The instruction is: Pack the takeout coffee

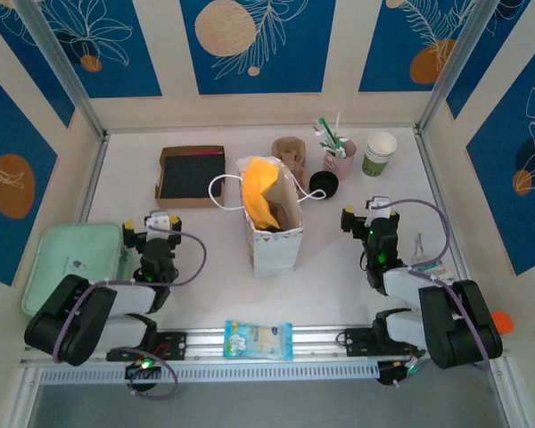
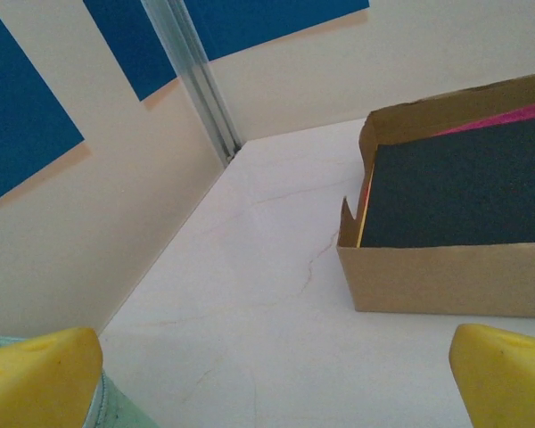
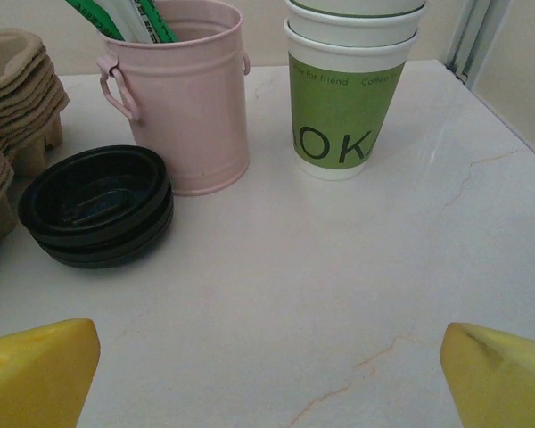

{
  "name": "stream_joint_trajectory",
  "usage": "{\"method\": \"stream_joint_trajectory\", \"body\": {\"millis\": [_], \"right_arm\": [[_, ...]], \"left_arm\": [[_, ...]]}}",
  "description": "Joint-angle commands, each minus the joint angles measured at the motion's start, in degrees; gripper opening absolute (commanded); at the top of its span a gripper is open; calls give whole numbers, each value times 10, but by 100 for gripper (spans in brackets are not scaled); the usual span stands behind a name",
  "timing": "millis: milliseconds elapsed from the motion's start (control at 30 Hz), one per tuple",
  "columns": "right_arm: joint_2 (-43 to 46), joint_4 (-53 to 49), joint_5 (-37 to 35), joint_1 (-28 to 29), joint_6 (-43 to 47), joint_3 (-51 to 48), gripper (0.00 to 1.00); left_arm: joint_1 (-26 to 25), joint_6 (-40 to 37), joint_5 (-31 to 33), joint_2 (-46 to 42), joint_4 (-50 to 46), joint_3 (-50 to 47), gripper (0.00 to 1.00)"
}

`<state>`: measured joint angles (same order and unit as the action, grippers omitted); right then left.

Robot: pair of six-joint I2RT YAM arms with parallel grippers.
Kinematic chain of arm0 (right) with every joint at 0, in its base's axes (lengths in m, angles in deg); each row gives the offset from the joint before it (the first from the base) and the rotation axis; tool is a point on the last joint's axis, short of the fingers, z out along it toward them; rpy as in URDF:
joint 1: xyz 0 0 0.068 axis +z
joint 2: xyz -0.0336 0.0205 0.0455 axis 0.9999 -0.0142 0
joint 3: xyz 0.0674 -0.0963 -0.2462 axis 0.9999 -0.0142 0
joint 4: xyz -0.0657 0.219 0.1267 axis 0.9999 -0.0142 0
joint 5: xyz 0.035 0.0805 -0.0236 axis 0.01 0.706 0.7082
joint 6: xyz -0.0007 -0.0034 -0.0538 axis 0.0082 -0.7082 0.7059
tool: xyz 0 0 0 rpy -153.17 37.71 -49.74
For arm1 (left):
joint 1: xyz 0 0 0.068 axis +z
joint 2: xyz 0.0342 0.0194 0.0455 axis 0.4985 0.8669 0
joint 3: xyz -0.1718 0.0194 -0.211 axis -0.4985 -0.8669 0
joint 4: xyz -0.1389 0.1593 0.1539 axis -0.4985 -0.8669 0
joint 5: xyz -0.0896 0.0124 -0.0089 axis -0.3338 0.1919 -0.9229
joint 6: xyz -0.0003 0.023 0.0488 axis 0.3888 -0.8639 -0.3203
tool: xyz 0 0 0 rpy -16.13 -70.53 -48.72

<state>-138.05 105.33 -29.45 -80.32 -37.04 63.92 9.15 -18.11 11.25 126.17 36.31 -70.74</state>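
Takeout coffee cup, green band: a small pale line reads "for friend" and "Coffe…", cut off by the curve. Below it are large dark letters "OK", with a third letter partly turned away. Print on the blue packet is too small to read.

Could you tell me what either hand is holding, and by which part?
Nothing: the left hand and right hand are both open and empty.
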Motion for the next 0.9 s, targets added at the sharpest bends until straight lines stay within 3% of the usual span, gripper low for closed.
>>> {"method": "stream_joint_trajectory", "body": {"millis": [0,733,867], "right_arm": [[-10,39,4,-3,12,19,99],[-45,92,37,-25,7,18,99],[-189,344,123,-64,-17,-34,99]], "left_arm": [[9,-3,-4,10,45,13,100],[37,4,-8,67,156,-3,100],[46,14,-9,65,156,-6,100]]}}
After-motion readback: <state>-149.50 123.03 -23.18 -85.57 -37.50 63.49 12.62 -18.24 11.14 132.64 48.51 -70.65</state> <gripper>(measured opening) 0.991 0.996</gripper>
